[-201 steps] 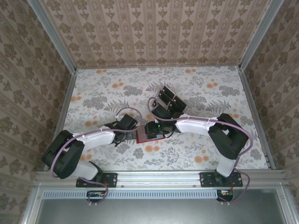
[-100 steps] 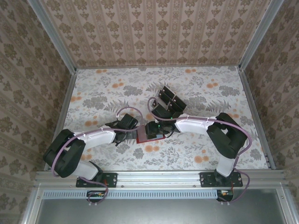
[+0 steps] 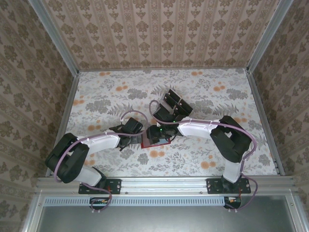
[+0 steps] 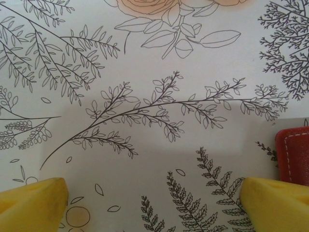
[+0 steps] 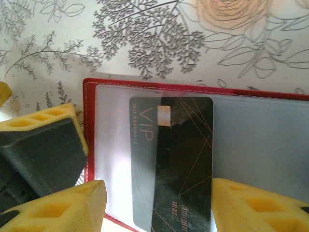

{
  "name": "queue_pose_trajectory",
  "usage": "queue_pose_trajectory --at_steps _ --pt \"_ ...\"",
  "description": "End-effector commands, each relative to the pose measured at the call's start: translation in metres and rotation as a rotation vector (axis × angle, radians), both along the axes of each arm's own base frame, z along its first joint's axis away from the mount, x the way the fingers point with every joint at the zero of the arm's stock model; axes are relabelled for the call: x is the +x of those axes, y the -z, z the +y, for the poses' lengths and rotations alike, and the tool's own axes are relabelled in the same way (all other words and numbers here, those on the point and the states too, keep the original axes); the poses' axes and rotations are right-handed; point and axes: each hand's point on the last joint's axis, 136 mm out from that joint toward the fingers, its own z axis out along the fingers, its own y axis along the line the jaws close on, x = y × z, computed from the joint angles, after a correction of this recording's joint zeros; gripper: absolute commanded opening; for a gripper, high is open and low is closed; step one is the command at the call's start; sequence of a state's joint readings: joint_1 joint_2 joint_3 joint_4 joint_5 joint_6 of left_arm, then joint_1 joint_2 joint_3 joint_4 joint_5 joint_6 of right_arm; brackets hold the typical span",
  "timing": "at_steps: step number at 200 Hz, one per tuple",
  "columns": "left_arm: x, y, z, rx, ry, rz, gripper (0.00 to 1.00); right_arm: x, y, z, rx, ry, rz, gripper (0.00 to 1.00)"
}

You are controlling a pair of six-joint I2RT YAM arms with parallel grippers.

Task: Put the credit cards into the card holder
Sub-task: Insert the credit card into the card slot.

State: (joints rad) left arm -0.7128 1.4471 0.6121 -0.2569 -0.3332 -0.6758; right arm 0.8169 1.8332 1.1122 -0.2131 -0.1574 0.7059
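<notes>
Your half-open right end effector (image 5: 157, 203) straddles, without clamping, the credit card (image 5: 178, 154) lying in the open card holder (image 5: 260, 140), while your wide-open, empty left end effector (image 4: 154, 195) sits at its 9 o'clock, likely to brace it.

A black credit card (image 5: 171, 164), tucked in the open red card holder (image 5: 90, 121), bore the letters "VIP" beside a line starting "NO", its digits and finer print illegible.

Black-and-white arms (image 3: 101, 141), mauve cables (image 3: 133, 114), yellow claw fingers (image 5: 58, 205)
</notes>
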Motion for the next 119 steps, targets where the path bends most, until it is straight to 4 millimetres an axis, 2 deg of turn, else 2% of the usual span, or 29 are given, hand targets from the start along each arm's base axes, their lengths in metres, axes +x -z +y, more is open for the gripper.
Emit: queue_pose_trajectory --at_steps 1,65,119 --pt "-0.002 0.007 -0.001 0.021 0.021 0.027 1.00 -0.005 0.000 0.014 0.014 -0.032 0.016 0.60" --pt "-0.003 0.009 -0.002 0.022 0.023 0.030 1.00 -0.016 0.001 0.021 0.015 -0.060 0.030 0.60" --pt "-0.003 0.008 -0.002 0.024 0.024 0.028 1.00 -0.008 -0.018 0.004 0.011 -0.021 -0.029 0.61"
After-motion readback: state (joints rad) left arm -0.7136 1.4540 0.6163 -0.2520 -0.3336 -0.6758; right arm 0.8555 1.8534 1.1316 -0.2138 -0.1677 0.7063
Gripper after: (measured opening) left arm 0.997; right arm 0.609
